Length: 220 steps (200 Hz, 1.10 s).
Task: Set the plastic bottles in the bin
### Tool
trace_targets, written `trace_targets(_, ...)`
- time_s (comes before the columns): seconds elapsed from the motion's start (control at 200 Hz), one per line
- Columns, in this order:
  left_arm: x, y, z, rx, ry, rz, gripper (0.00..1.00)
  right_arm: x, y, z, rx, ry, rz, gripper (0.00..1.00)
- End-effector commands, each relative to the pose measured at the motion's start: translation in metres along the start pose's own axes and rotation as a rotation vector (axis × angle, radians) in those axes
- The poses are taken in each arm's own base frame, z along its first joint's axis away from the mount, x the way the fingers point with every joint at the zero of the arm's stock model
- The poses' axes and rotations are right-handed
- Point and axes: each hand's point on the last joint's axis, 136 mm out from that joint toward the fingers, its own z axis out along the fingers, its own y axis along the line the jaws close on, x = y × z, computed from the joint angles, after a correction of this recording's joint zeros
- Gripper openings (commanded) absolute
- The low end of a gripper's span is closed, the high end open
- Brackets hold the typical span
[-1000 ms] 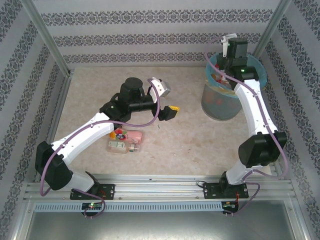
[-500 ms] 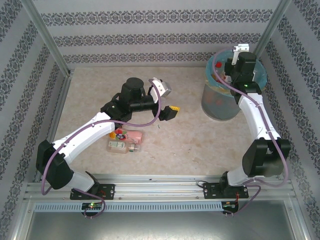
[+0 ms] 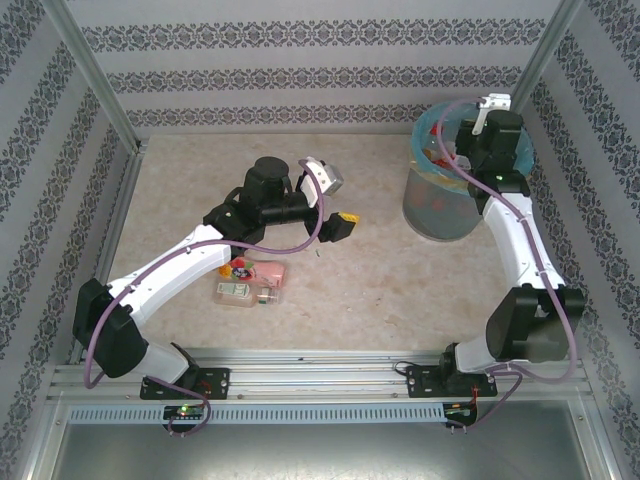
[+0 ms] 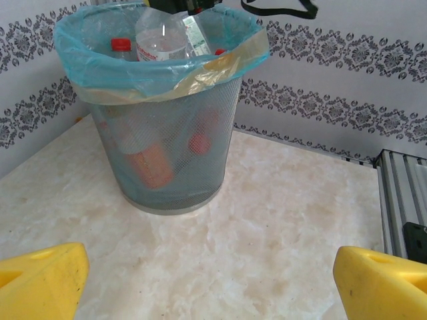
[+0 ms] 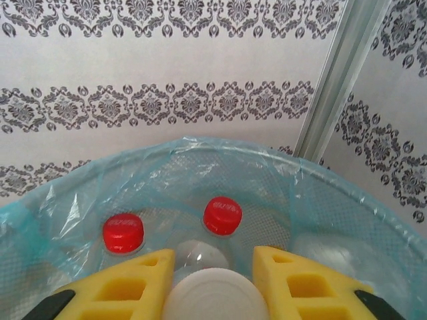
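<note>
My right pincer [image 5: 213, 267] grips a white-capped bottle [image 5: 210, 297] over the bin [image 5: 80, 193], red-capped bottles [image 5: 222, 215] beneath; left pincer [image 4: 213, 280] gapes empty.

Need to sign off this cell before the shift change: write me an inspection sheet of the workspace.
Surface: beige marbled tabletop, no spills seen.
Job's things: bin at far right, blue-lined, with several plastic bottles inside; a white-capped bottle is held over the bin.
Clutter: a few loose packages lie on the table by the left arm.
Grippers: left gripper open, empty, facing the bin; right gripper has its fingers shut on the white-capped bottle.
Cables: purple cables loop along both arms, apart from the loose packages.
Surroundings: patterned walls, aluminium frame posts.
</note>
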Motion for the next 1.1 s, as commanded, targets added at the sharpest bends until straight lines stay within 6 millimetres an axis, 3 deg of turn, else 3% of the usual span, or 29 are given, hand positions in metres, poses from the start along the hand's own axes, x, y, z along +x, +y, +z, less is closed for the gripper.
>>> trace_targets(0.0, -0.007, -0.004, 0.002, 0.013, -0.031, 0.015, 0.95, 0.111, 0.018, -0.019, -0.09, 0.448, 0.075, 0.09)
trace_targets(0.095, -0.007, -0.004, 0.002, 0.009, -0.035, 0.014, 0.94, 0.084, 0.028, -0.035, -0.143, 0.392, 0.101, 0.36)
trace_targets(0.175, -0.005, -0.004, 0.001, 0.008, -0.028, 0.009, 0.95, 0.077, 0.035, -0.047, -0.184, 0.381, 0.116, 0.5)
trace_targets(0.27, -0.004, -0.005, -0.001, 0.007, -0.029, 0.011, 0.95, 0.071, 0.041, -0.058, -0.219, 0.381, 0.136, 0.53)
trace_targets(0.51, -0.003, -0.005, -0.001, 0.008, -0.033, 0.001, 0.95, 0.059, 0.047, -0.076, -0.269, 0.355, 0.172, 0.46)
trace_targets(0.614, -0.003, -0.006, -0.002, 0.01, -0.033, -0.002, 0.95, 0.05, 0.061, -0.086, -0.349, 0.343, 0.234, 0.62)
trace_targets(0.644, -0.004, -0.006, -0.002, 0.007, -0.032, -0.001, 0.95, 0.046, 0.064, -0.09, -0.364, 0.331, 0.253, 0.71)
trace_targets(0.684, -0.004, -0.006, -0.003, 0.004, -0.032, -0.002, 0.95, 0.042, 0.065, -0.093, -0.375, 0.317, 0.272, 0.75)
trace_targets(0.829, -0.002, -0.005, -0.002, 0.003, -0.033, -0.007, 0.95, 0.038, 0.059, -0.094, -0.342, 0.298, 0.269, 0.66)
trace_targets(0.939, -0.001, -0.005, -0.001, 0.006, -0.033, -0.015, 0.95, 0.054, 0.052, -0.085, -0.287, 0.36, 0.239, 0.48)
trace_targets(1.094, 0.0, -0.006, -0.001, 0.007, -0.033, -0.018, 0.95, 0.073, 0.028, -0.073, -0.146, 0.412, 0.146, 0.33)
